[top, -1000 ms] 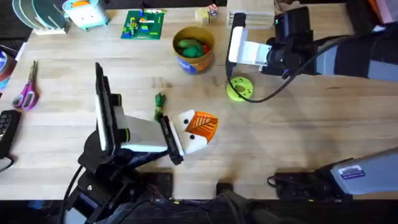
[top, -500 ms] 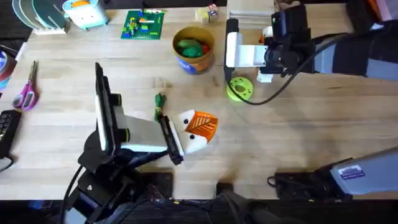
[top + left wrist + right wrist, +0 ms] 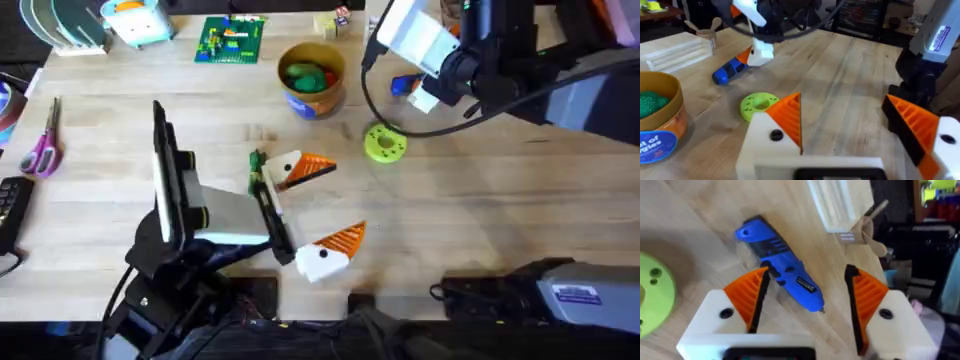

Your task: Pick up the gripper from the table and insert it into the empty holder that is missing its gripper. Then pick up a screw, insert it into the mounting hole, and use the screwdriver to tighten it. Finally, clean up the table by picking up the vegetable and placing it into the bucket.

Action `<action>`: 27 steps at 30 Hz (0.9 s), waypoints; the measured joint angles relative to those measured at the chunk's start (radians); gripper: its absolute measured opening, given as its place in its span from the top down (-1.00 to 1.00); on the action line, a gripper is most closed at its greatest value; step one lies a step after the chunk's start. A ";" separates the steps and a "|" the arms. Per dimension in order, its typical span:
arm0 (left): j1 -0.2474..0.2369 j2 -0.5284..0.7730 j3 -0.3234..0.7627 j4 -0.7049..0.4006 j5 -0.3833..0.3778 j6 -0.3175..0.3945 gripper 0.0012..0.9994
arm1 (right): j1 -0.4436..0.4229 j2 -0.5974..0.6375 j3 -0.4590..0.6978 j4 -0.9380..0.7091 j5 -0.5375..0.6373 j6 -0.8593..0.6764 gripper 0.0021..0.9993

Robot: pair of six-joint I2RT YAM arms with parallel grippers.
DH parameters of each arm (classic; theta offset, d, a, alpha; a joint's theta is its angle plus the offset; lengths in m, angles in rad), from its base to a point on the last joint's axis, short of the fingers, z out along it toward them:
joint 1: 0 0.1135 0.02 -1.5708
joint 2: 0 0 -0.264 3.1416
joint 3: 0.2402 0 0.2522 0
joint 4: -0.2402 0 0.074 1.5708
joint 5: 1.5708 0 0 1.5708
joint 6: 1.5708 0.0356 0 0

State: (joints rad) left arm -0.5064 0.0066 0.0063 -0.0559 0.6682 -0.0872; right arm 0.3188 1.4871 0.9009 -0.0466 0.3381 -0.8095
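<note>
Starting at the left, the left hand point(image 3: 315, 212) is seen with its fingers spread wide and empty, the vegetable point(image 3: 256, 170) lying on the surface just beside it; a second ago these fingers were together. Behind, the bucket point(image 3: 311, 78) stands holding other toy foods. Rightward, the right hand point(image 3: 807, 302) is held open above the screwdriver point(image 3: 781, 263), having been raised since. A glancing grasp could roll the round body away.
</note>
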 joint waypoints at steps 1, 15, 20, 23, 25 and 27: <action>0.000 0.000 0.000 0.000 0.000 0.000 -0.99 | 0.002 -0.023 0.000 -0.007 0.005 0.062 -0.75; 0.000 0.004 0.257 -0.439 -0.374 -0.157 -0.99 | 0.045 -0.202 0.000 -0.025 0.013 0.575 -0.75; 0.000 0.111 0.522 -0.697 -0.566 -0.170 -0.99 | 0.055 -0.202 0.000 -0.025 0.013 0.588 -0.76; 0.000 0.227 0.658 -0.813 -0.674 -0.173 -0.99 | 0.068 -0.202 0.000 -0.025 0.013 0.597 -0.76; 0.000 0.306 0.721 -0.900 -0.732 -0.175 -0.99 | 0.074 -0.202 0.000 -0.025 0.013 0.600 -0.76; 0.000 0.388 0.761 -0.945 -0.778 -0.176 -0.99 | 0.077 -0.202 0.000 -0.026 0.013 0.601 -0.76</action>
State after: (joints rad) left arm -0.5064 0.3943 0.7669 -1.0005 -0.1093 -0.2634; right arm 0.3959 1.2847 0.9009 -0.0722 0.3508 -0.2089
